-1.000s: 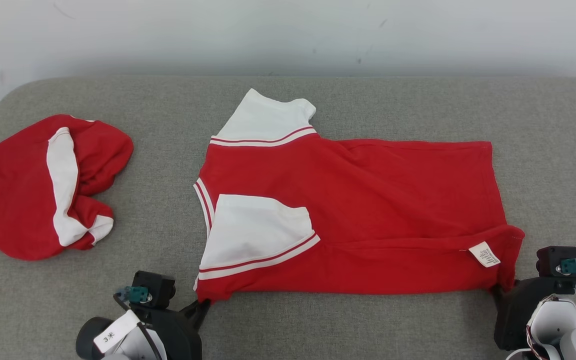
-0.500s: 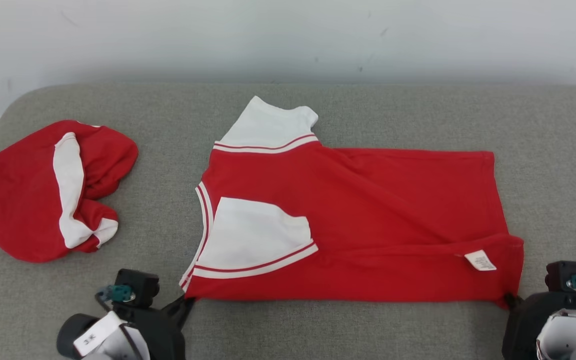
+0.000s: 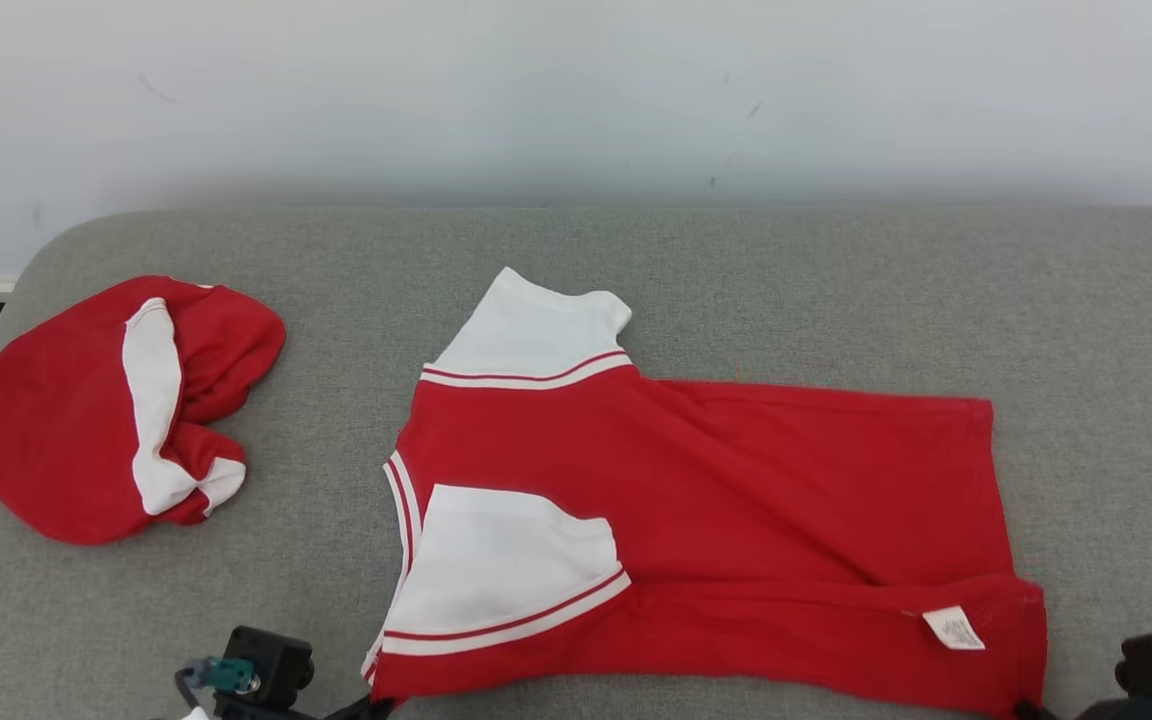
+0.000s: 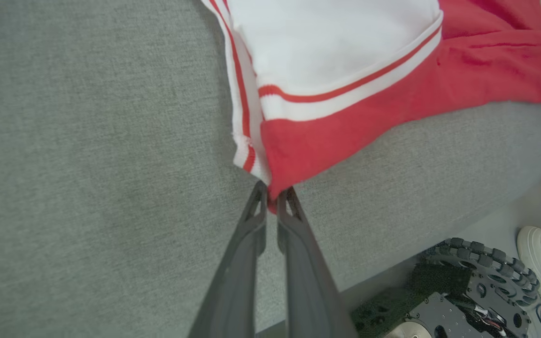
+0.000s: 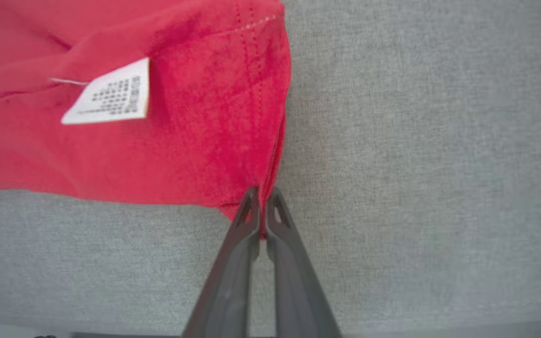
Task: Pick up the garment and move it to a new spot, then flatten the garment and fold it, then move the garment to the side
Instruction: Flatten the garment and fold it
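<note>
1. Garment [image 3: 736, 520], a red shirt with white sleeves, lies spread over the lower middle and right of the head view on the grey worktop [image 3: 836, 290]. Its near edge reaches the bottom of the frame.
2. Progress, as I judge it: the pick-up and move look done and the shirt is mostly flat. One sleeve [image 3: 506, 570] lies folded onto the body at lower centre, and a long crease along the near side suggests folding has begun. Finishing the fold and moving the shirt aside remain.
3. Bundle [image 3: 66, 440] of red and white cloth sits at the left of the head view, well apart from the shirt.
4. Left hand [image 4: 273, 199] is pressed together, pinching the shirt's near left corner beside the striped trim, at the centre of its wrist view.
5. Right hand [image 5: 262, 202] likewise pinches the hem corner, at the centre of its wrist view.
6. The head view gives the whole layout, while the wrist views give both pinches close up. The left wrist view adds the worktop's edge, the robot's base [image 4: 477, 286] and a white shoe [image 4: 536, 249] at lower right.
7. Label [image 5: 111, 94] shows lines of print in the right wrist view's upper left.
</note>
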Robot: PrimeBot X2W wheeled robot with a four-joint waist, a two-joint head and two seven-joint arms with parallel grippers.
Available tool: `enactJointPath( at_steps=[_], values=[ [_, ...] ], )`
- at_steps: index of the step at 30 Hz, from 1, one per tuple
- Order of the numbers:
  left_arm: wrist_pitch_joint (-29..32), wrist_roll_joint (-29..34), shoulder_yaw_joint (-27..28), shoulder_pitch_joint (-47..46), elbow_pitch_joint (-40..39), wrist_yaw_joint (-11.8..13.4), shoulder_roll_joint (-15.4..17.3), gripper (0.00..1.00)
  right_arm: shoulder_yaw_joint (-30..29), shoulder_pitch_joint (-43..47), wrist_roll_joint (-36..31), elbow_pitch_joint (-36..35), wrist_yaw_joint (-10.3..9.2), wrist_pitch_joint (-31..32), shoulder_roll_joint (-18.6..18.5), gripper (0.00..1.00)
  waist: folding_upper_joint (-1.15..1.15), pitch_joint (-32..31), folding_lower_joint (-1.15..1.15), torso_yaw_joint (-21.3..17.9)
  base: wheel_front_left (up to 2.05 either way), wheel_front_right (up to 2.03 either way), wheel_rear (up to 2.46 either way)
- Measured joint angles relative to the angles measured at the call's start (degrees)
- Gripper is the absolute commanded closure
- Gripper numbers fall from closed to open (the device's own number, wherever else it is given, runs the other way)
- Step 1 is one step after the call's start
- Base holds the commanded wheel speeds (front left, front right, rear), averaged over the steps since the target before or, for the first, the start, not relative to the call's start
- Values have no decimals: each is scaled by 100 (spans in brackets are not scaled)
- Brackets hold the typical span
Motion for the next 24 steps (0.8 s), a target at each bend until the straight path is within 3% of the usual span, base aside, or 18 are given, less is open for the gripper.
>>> enactJointPath(
  at_steps=[22, 23, 24],
  values=[
    [636, -505, 198, 602, -691, 432, 346, 100, -391, 966, 202, -1245, -372, 751, 42, 100, 0, 49, 1, -49, 0, 0, 0],
    [684, -522, 210, 603, -709, 453, 347, 100, -408, 964, 202, -1278, -392, 776, 46, 78, 0, 58, 1, -47, 0, 0, 0],
    [720, -536, 211, 603, -722, 458, 353, 100, -413, 961, 202, -1301, -408, 801, 46, 78, 0, 68, 1, -47, 0, 0, 0]
  ],
)
